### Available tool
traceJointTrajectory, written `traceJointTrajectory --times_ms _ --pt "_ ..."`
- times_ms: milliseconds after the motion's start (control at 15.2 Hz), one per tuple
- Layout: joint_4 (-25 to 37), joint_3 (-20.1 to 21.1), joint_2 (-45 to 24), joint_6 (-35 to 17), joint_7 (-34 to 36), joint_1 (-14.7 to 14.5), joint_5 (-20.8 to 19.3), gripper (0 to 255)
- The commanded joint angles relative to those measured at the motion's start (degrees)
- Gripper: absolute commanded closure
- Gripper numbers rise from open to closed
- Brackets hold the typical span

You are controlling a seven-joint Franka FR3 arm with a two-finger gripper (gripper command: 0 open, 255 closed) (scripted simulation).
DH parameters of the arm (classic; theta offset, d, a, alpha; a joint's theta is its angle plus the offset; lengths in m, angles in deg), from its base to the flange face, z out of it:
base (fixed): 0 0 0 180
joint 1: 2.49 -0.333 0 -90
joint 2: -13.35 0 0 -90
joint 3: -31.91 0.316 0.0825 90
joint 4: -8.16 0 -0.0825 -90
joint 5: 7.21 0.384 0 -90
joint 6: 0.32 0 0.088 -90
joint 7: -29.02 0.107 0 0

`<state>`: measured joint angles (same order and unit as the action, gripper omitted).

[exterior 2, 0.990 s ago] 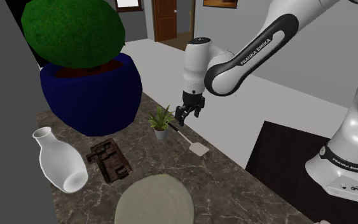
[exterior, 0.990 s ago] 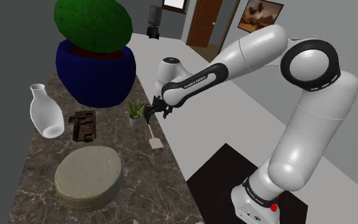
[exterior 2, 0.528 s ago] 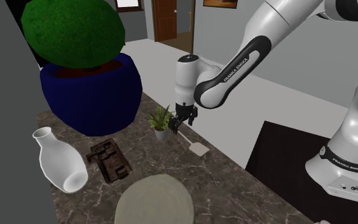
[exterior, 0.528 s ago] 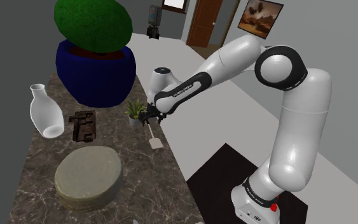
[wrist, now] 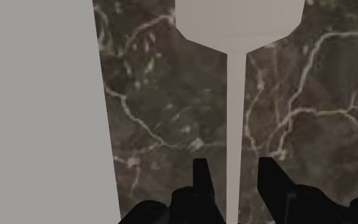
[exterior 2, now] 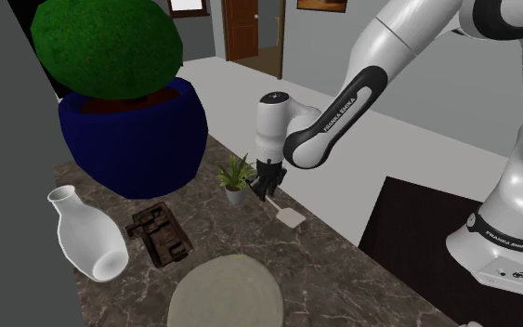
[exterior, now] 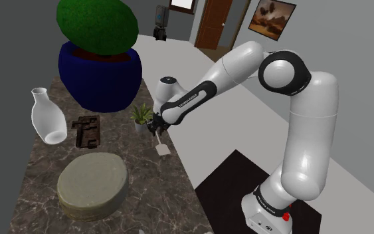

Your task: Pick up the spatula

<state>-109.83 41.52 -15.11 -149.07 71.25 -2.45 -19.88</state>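
Spatula [exterior: 163, 149], pale grey with a thin handle and a square blade, lies flat on the dark veined marble surface [exterior: 39, 166]. It is near the middle of the shoulder frame, close to the surface's right edge and near a small green potted plant [exterior: 140, 116]. The all-black jaws stand open astride its handle, with the black fingers [wrist: 201, 184] on either side not touching it and holding nothing.

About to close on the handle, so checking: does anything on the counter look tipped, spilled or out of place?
Nothing stands out. The spatula lies flat near the counter edge, its handle between the open fingers without touching them. The vase and small plant stand upright.
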Motion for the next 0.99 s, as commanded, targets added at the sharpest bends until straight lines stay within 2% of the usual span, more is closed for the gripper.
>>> traceJointTrajectory --times_ms 0,462,924 --pt "-0.02 -0.01 -0.02 -0.06 0.01 0.00 -0.02 255" --pt "-0.03 -0.01 -0.02 -0.06 0.04 -0.02 -0.02 255" --pt "-0.34 1.14 4.32 3.91 -1.18 0.81 1.55 255"
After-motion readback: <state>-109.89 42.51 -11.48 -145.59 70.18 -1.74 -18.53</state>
